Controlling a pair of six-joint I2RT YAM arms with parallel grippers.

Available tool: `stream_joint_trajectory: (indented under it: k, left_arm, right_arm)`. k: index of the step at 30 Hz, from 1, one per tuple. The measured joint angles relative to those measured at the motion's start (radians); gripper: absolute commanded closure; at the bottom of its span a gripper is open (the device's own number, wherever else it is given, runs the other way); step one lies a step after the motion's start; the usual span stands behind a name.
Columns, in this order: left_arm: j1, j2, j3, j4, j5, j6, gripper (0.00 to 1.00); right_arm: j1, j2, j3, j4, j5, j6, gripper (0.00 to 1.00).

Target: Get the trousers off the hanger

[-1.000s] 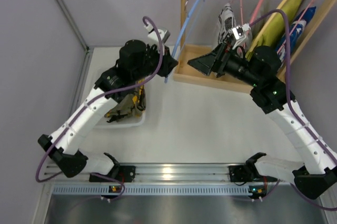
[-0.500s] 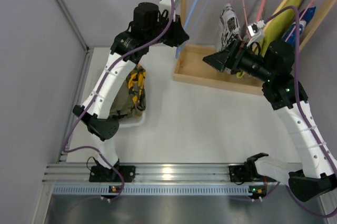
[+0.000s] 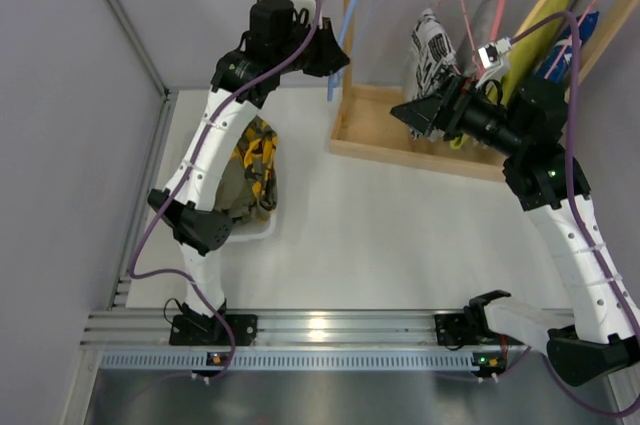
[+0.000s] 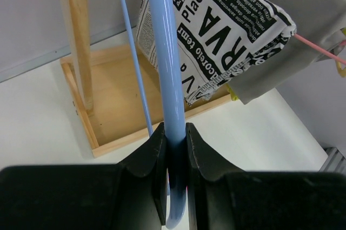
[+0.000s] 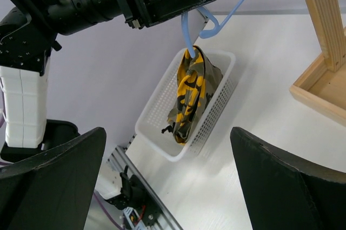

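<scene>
The trousers (image 3: pixel 258 160), olive and brown with yellow patches, lie bunched in a white basket (image 3: pixel 250 235) at the left of the table; they also show in the right wrist view (image 5: pixel 189 92). The bare light blue hanger (image 3: pixel 350 20) is held high beside the wooden rack post, apart from the trousers. My left gripper (image 3: pixel 335 60) is shut on its lower bar (image 4: pixel 165 51), the jaws pinching the tube (image 4: pixel 174 130). The hanger's top reaches the rail area; whether it hooks there I cannot tell. My right gripper (image 3: pixel 405 110) hovers open over the rack's base, its wide-spread jaws (image 5: pixel 167 132) empty.
A wooden rack with a post (image 3: pixel 349 5) and a tray base (image 3: pixel 380 135) stands at the back right. On it hang a newspaper-print garment (image 4: pixel 216 24), pink hangers (image 3: pixel 495 5) and a lime-green garment (image 3: pixel 530 35). The basket's rim (image 5: pixel 157 143) lies by the left wall.
My left arm has risen from beside the basket and carried the blue hanger up toward the rack. The right arm has drawn back a little. The trousers stay in the basket.
</scene>
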State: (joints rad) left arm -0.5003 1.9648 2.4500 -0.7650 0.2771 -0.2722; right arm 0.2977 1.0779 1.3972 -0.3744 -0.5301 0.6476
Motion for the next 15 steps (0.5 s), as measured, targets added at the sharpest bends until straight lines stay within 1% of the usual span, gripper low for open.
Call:
stream_joint_trajectory:
  k: [15]
  left_arm:
    - [-0.011,0.001,-0.017,0.046,0.047,-0.092,1.0]
  right_arm:
    - [0.0,0.0,-0.001,0.011,-0.003,0.008,0.01]
